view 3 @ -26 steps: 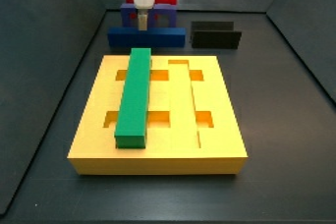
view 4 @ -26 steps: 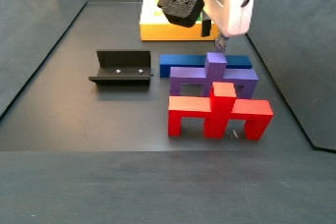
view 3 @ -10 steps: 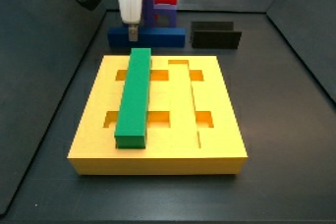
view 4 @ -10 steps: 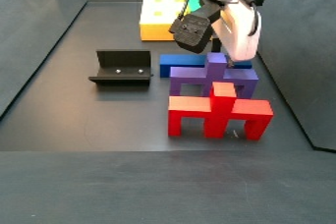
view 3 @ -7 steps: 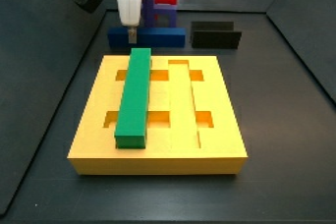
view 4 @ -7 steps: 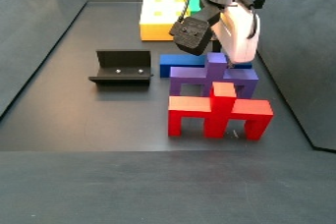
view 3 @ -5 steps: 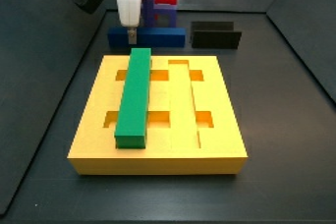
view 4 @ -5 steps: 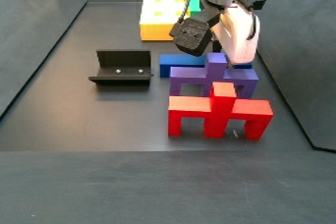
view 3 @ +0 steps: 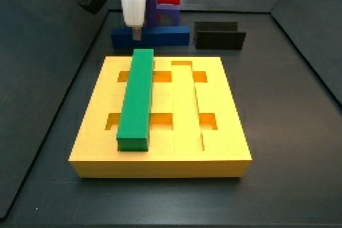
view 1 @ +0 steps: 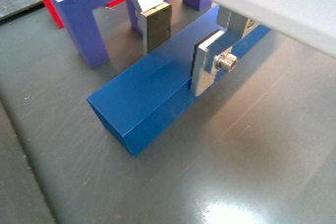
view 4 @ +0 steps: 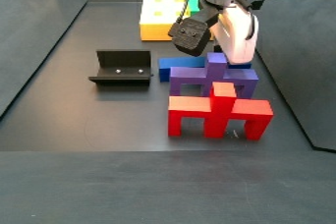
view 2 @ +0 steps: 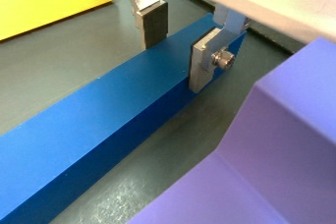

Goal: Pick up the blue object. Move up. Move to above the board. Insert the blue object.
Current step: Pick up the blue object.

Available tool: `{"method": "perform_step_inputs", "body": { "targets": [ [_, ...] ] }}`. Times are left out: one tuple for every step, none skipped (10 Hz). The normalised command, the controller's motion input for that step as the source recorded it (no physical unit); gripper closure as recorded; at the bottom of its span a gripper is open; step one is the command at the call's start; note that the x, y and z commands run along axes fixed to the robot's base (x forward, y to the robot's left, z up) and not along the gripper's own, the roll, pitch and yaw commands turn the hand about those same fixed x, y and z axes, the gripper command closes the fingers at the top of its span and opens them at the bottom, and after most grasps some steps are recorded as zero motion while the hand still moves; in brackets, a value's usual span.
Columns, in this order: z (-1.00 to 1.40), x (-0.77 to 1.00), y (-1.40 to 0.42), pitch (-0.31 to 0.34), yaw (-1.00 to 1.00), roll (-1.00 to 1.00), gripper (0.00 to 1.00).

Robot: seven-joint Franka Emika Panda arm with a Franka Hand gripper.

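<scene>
Dark grey desk (view 3: pixel 287 122) inside dark walls; the blue object (view 1: pixel 164 88) lies flat on it, just beyond the far end of the board (view 3: pixel 227 122) in a side view and right beside the purple arch piece (view 4: pixel 210 74), with the red blocks (view 4: pixel 218 114) past that.

Gripper (view 1: pixel 178 33) is low over the blue object, near one end of it rather than mid-length. Both wrist views show the fingers (view 2: pixel 207 58) closed in, one plate on each long side face of the bar. Closing direction runs across the bar's short width; long axis runs crosswise to the finger gap. That is the relation the pick depends on, and it looks right.

The nearer plate appears to sit against or almost against the side face; the far plate (view 1: pixel 152 17) is drawn in close too. Pinched, by this reading.

Judgement: closing should have taken the bar squarely. An off-centre hold may let the long free end droop or swing on lift. The arch stands close along one side, so the finger there has little room.

The board carries a green bar (view 3: pixel 135 100) seated lengthwise in one groove; the parallel groove (view 3: pixel 198 102) beside it is open. Black fixture (view 4: pixel 122 69) stands apart, to the side.
</scene>
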Motion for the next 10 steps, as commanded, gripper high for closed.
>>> {"method": "perform_step_inputs", "body": {
  "targets": [
    [0.00,0.00,0.00,0.000,0.00,0.00,1.00],
    [0.00,0.00,0.00,0.000,0.00,0.00,1.00],
    [0.00,0.00,0.00,0.000,0.00,0.00,1.00],
    [0.00,0.00,0.00,0.000,0.00,0.00,1.00],
    [0.00,0.00,0.00,0.000,0.00,0.00,1.00],
    [0.00,0.00,0.00,0.000,0.00,0.00,1.00],
    [0.00,0.00,0.00,0.000,0.00,0.00,1.00],
    [0.00,0.00,0.00,0.000,0.00,0.00,1.00],
    [0.00,0.00,0.00,0.000,0.00,0.00,1.00],
    [0.00,0.00,0.00,0.000,0.00,0.00,1.00]
  ]
}}
